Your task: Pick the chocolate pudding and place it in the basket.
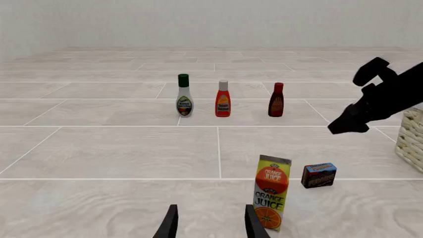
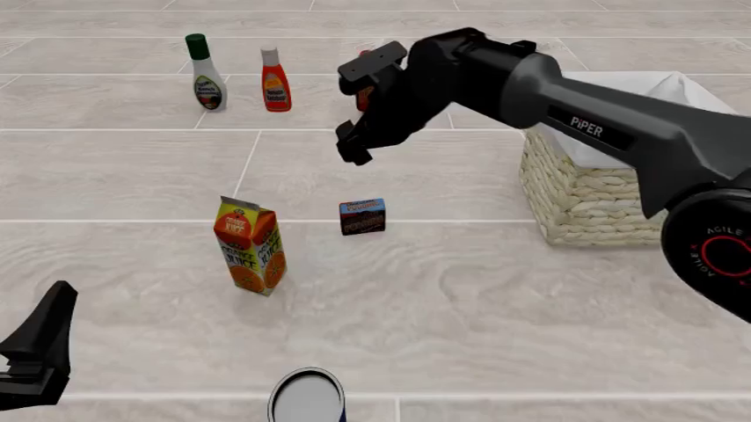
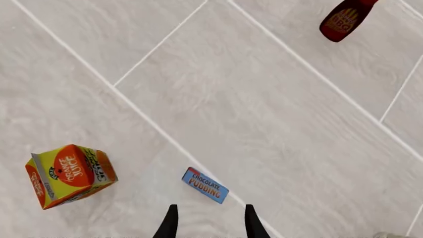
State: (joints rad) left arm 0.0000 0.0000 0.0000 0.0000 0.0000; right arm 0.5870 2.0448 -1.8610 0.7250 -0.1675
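The chocolate pudding [image 2: 362, 216] is a small dark carton with a blue top edge, standing on the floor-like table between the orange juice carton [image 2: 250, 246] and the basket [image 2: 586, 198]. My right gripper [image 2: 352, 146] hangs above and a little behind the pudding, pointing down. In the right wrist view the right gripper [image 3: 209, 222] is open and empty, with the pudding [image 3: 205, 185] just ahead of its fingertips. My left gripper [image 1: 210, 225] is open and empty, low at the near left, with the pudding [image 1: 319, 175] ahead beyond the juice carton.
The juice carton [image 1: 272, 192] stands close to the left gripper. Three bottles line the back: a white dressing bottle [image 1: 184, 95], a red one [image 1: 223, 98] and a dark sauce bottle [image 1: 276, 99]. A round white-and-blue object [image 2: 308, 397] sits at the front edge.
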